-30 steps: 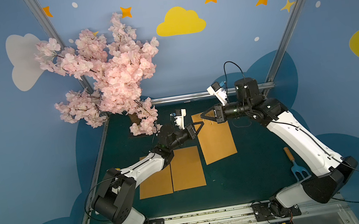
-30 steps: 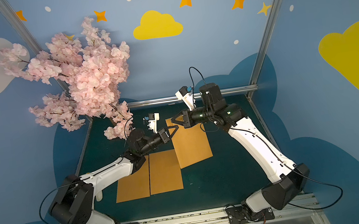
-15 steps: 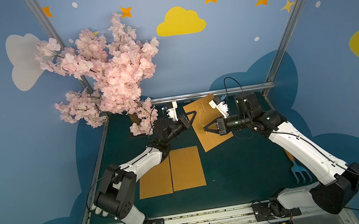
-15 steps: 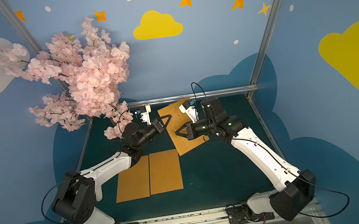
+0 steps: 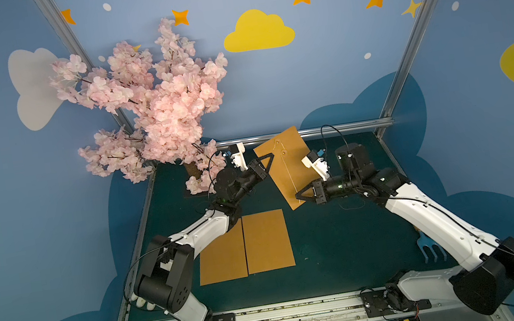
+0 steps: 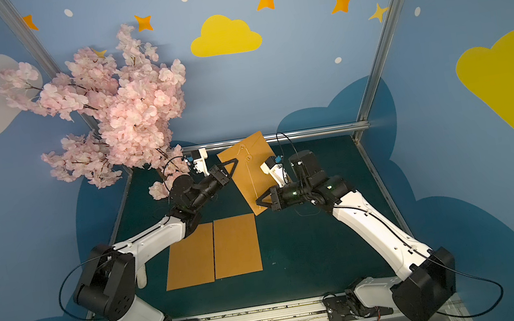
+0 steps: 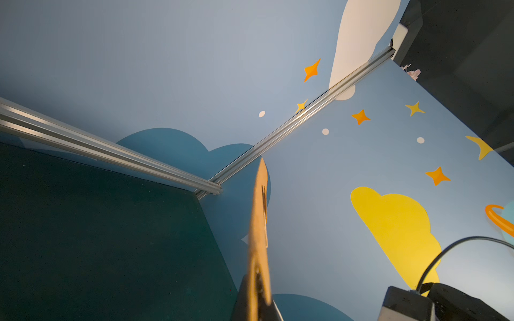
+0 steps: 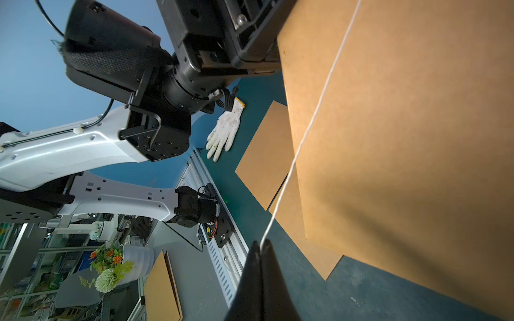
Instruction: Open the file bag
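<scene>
The file bag [image 5: 295, 159] [image 6: 254, 163] is a brown envelope with a button and a white string [image 5: 289, 172]. It hangs tilted above the green mat at the back. My left gripper [image 5: 269, 157] [image 6: 234, 162] is shut on the bag's left edge; in the left wrist view the bag [image 7: 258, 216] runs edge-on out of the gripper [image 7: 257, 280]. My right gripper [image 5: 297, 194] [image 6: 257, 200] sits by the bag's lower corner, shut on the free end of the string [image 8: 314, 119], which runs taut across the bag's face to the gripper [image 8: 261, 243].
Two more brown envelopes [image 5: 266, 241] [image 5: 222, 259] lie flat side by side on the mat [image 5: 347, 244]. A pink blossom tree [image 5: 155, 114] stands at the back left. A blue hand fork [image 5: 431, 247] lies at the right edge, a white glove [image 8: 225, 130] at the front left.
The file bag has moved towards the back and turned with the left gripper. The right gripper moved down along the bag towards the front, drawing the string out straight.
</scene>
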